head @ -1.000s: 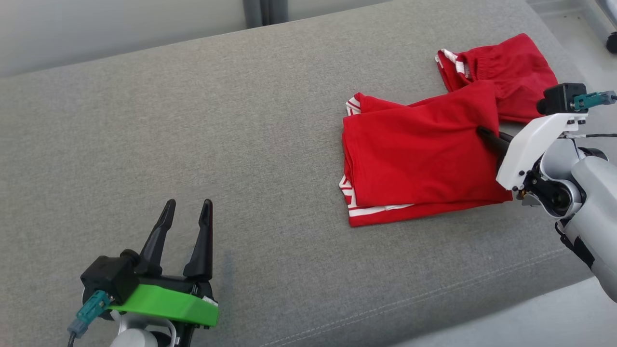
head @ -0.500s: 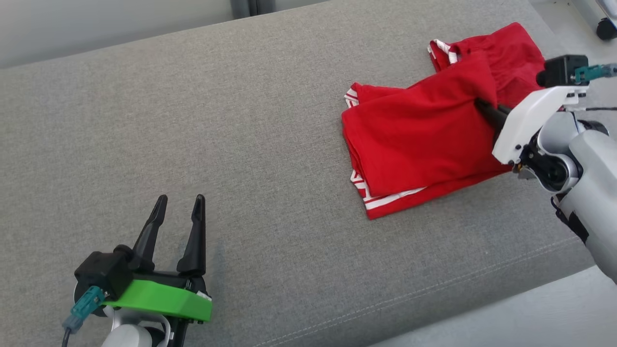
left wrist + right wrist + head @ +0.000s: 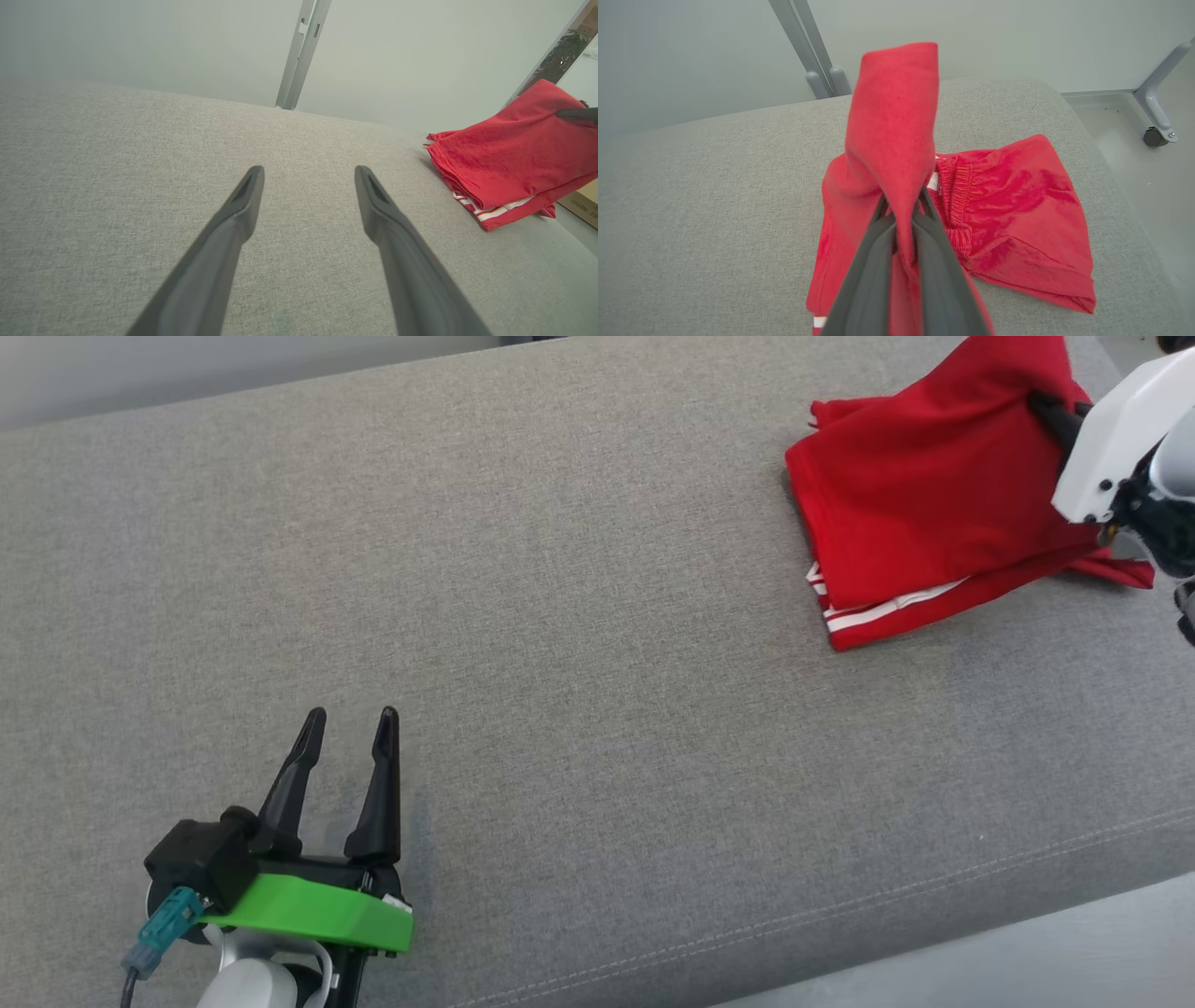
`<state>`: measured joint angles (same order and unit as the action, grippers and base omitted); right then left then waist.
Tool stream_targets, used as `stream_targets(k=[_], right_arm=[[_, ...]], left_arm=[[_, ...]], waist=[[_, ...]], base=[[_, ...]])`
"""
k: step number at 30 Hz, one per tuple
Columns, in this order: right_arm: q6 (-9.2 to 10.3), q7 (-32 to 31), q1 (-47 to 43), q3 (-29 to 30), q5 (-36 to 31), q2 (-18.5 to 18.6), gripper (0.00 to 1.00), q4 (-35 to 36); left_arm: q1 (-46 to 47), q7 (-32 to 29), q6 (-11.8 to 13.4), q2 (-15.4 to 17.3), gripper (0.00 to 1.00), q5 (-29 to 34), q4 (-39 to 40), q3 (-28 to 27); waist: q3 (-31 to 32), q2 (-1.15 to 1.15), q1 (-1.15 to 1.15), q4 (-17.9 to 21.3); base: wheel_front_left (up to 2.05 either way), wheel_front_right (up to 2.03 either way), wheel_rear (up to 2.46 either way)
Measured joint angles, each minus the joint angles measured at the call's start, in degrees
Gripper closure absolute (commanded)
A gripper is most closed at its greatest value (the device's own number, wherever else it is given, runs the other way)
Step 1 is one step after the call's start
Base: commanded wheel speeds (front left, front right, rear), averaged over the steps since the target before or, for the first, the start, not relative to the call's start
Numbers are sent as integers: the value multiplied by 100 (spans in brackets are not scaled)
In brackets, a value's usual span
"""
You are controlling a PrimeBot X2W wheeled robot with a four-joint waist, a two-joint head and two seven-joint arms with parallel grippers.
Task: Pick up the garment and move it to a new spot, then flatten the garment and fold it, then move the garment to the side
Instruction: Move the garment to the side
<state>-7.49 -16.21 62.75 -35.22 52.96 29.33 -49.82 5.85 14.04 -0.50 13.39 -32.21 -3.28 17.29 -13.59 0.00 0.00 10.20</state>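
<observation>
Left gripper (image 3: pixel 352 714), 7 o'clock, spread and idle over the grey cushion (image 3: pixel 597 616). Garment (image 3: pixel 915 513), 1 o'clock, folded, with one edge raised and pinched by the right gripper (image 3: pixel 1050 406). I judge this the move-aside step. Next: lay flat, release without spoiling the fold.

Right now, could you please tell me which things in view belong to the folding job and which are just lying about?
Job: red garment, pinched in the shut right gripper; left gripper, open and holding nothing; grey cushion underneath.
Lying about: metal post; caster wheel; cardboard box.
</observation>
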Motion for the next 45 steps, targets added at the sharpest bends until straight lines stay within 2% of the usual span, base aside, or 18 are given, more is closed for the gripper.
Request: stream_targets(k=[8, 16, 27, 28, 29, 30, 31, 32, 33, 38, 45], right_arm=[[0, -237, 332, 179, -138, 535, 100, 12], [0, -227, 538, 322, -493, 884, 100, -237], [-1, 723, 619, 587, -1348, 1151, 100, -1348], [-1, 834, 626, 627, -1401, 1143, 91, -1458], [-1, 938, 628, 654, -1447, 1128, 91, -1566], [-1, 1031, 628, 668, -1504, 1107, 55, -1677], [-1, 1117, 628, 681, -1553, 1088, 55, -1778], [-1, 1205, 628, 698, -1595, 1065, 33, -1866], [-1, 1289, 628, 704, -1645, 1046, 0, -1953], [-1, 1719, 657, 719, -2080, 1046, 0, -2274], [-1, 2020, 664, 966, -2617, 1180, 0, -2392]], left_arm=[[23, 14, -9, 54, 0, -1, 45, -46], [170, -90, -8, 167, 0, 40, 170, -5], [347, -347, -27, 355, 0, 160, 323, 156], [347, -371, -29, 375, 0, 162, 333, 160], [346, -391, -31, 387, 0, 170, 342, 170], [346, -400, -32, 398, 0, 182, 361, 181], [343, -433, -32, 414, 0, 190, 381, 192], [335, -446, -31, 435, 0, 201, 407, 199], [326, -475, -25, 458, 0, 202, 436, 208], [290, -561, 9, 561, 0, 219, 591, 197], [283, -648, 60, 614, 0, 244, 734, 214]], waist=[[-208, 0, 0, -107], [-494, 0, 0, -201], [-978, 0, 0, -515], [-1010, 0, 0, -552], [-1040, 0, 0, -589], [-1069, 0, 0, -622], [-1096, 0, 0, -652], [-1122, 0, 0, -674], [-1148, 0, 0, -693], [-1259, 0, 0, -713], [-1302, 0, 0, -616]], base=[[0, 0, 0], [0, 0, 0], [0, 0, 0], [0, 0, 0], [0, 0, 0], [0, 0, 0], [0, 0, 0], [0, 0, 0], [0, 0, 0], [0, 0, 0], [0, 0, 0]])
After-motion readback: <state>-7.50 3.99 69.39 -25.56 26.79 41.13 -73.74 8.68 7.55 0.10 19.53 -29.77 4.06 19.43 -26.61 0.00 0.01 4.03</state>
